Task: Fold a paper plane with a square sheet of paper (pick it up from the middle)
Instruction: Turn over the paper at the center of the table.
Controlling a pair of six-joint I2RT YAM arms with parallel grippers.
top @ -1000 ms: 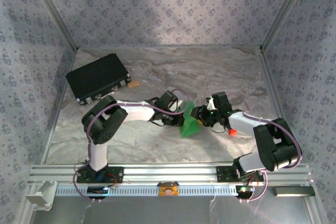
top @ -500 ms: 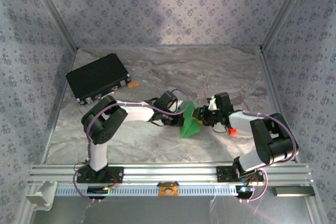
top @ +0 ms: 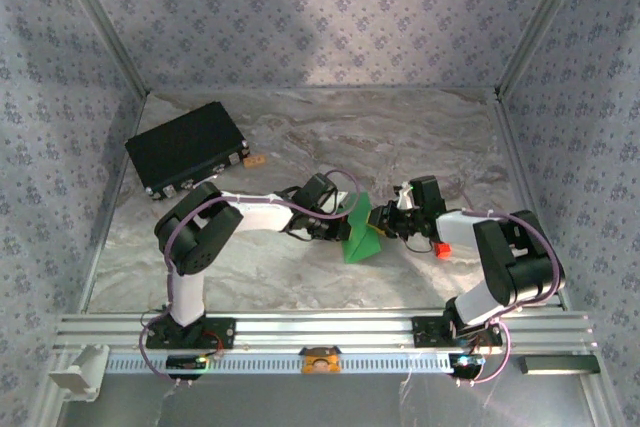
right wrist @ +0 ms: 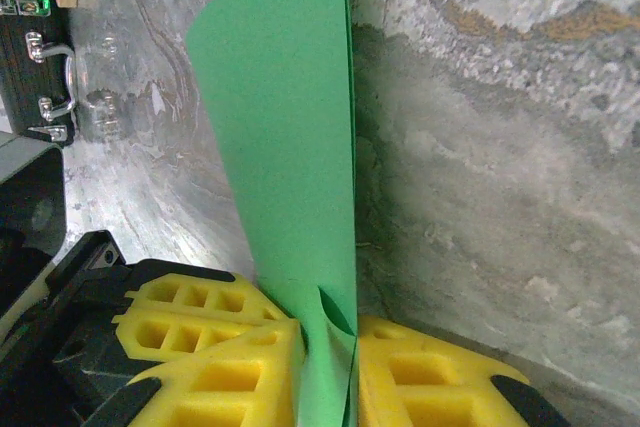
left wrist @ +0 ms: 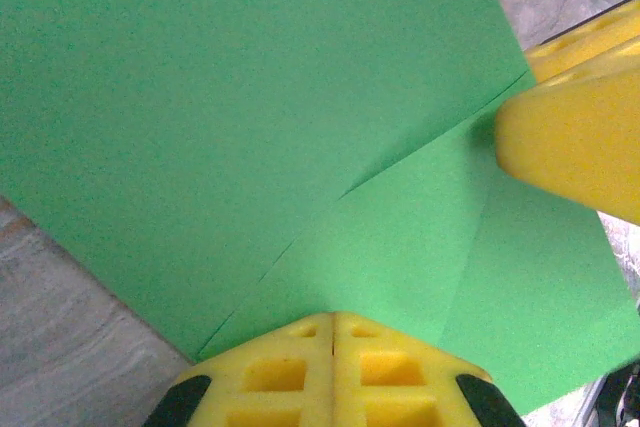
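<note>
Paper sheet (top: 360,234) — pinched by left end effector (left wrist: 333,321); right end effector (right wrist: 326,332) closing on it.

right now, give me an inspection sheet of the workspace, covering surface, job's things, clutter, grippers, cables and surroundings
surface: grey marbled tabletop, no spills seen
job's things: green paper, partly folded with creases showing, between the two grippers at mid-table
clutter: black case at the far left; small tan piece beside it; red block on the table by the right arm
grippers: left gripper shut on the paper's edge; right gripper closing on the paper between its yellow fingers
cables: purple cables looped along both arms, none seen on the paper
surroundings: patterned walls on three sides; metal rail at the near edge
</note>
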